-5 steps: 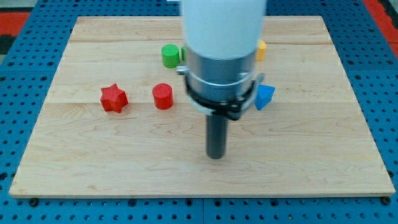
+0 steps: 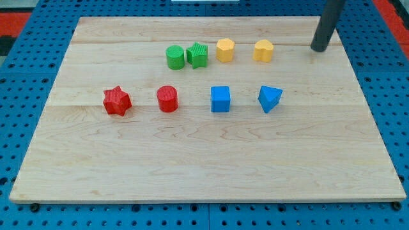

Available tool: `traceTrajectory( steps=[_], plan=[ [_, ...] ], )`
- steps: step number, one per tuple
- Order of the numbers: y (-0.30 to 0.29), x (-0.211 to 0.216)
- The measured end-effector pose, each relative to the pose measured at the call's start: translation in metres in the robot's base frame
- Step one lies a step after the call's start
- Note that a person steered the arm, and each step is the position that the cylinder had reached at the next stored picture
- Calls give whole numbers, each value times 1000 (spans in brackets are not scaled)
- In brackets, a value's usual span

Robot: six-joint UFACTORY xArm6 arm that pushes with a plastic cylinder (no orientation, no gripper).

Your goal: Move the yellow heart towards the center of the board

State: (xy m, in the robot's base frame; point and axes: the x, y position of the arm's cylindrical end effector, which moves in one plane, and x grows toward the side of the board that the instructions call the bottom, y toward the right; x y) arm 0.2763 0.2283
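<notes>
The yellow heart sits on the wooden board near the view's top, right of centre. A yellow hexagon lies just to its left. My tip rests on the board to the right of the yellow heart, about a block and a half away, not touching it. The rod rises from the tip out of the view's top edge.
A green cylinder and a green star stand left of the yellow hexagon. In the middle row are a red star, a red cylinder, a blue cube and a blue triangular block.
The arm has moved from the board's centre to the view's top right, so the tip now sits right of the yellow heart. The blocks it hid now show. No block has moved.
</notes>
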Motion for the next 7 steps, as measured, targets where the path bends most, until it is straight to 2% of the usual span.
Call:
traceTrajectory(
  steps=[1, 2, 3, 4, 5, 6, 7],
  plan=[
    [-37, -24],
    [-41, 21],
    [-76, 23],
    [-75, -10],
    [-122, 20],
    [-135, 49],
    [-101, 47]
  ],
)
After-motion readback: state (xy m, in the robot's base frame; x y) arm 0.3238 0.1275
